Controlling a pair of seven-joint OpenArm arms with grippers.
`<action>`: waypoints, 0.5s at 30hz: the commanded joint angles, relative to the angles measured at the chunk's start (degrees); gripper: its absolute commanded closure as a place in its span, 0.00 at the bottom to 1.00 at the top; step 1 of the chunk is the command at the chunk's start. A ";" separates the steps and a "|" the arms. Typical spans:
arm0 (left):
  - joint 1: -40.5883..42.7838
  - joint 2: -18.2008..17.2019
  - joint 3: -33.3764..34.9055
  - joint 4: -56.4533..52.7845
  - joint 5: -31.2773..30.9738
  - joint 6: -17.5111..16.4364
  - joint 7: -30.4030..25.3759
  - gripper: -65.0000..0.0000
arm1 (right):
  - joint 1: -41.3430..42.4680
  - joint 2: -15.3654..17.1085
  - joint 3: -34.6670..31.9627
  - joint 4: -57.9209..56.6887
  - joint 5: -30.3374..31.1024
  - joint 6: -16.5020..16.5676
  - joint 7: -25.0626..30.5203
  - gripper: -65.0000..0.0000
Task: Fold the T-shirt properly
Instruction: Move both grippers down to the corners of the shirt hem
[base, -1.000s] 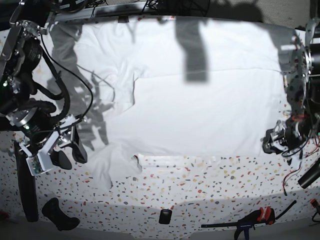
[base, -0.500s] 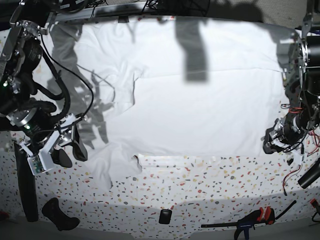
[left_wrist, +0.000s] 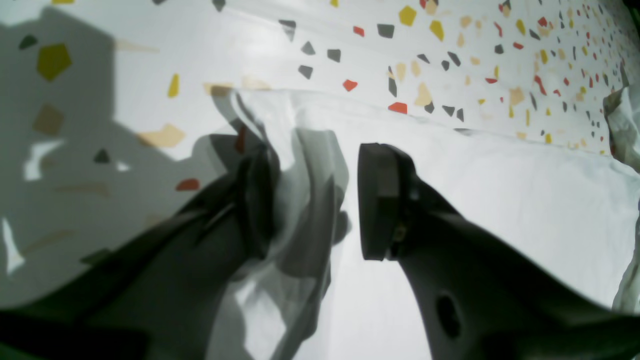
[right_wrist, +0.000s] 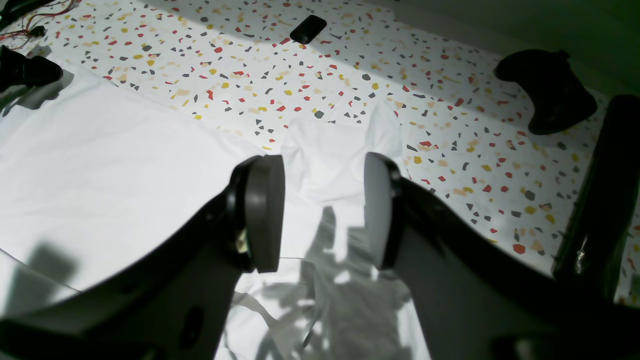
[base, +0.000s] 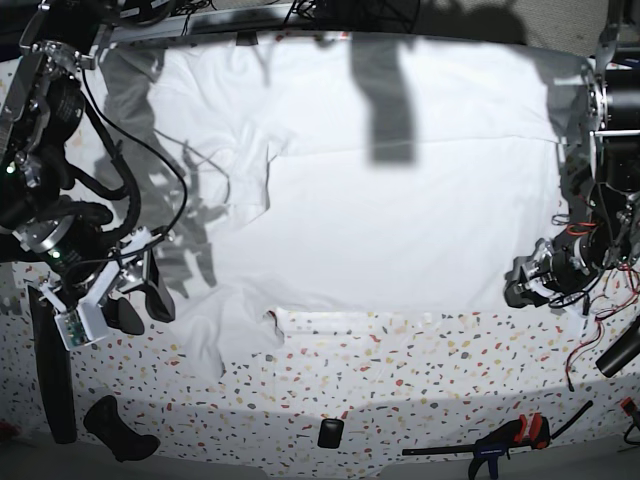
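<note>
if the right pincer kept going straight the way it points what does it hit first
Most likely the T-shirt: the right pincer stands open and aims down at the bunched white cloth near the shirt's edge, with nothing seen between. How far off the cloth lies is unclear.

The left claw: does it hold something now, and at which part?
The left claw stands open around a raised fold at the T-shirt edge; the cloth drapes on one finger, not clamped.

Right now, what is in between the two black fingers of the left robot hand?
In the left wrist view, a bunched fold of the T-shirt stands between the open fingers of the left gripper, against one finger.
</note>
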 joint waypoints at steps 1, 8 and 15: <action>-1.25 -0.68 -0.07 0.83 -0.35 -0.46 -0.02 0.60 | 0.98 0.63 0.35 0.96 0.50 0.17 1.57 0.62; -1.16 -0.92 -0.07 0.83 1.79 -0.44 -5.42 1.00 | 0.98 0.63 0.35 0.96 0.48 0.17 1.57 0.62; -1.20 -2.45 -0.09 1.57 1.53 -0.44 -7.19 1.00 | 1.03 0.66 0.35 0.94 -0.20 0.15 1.57 0.62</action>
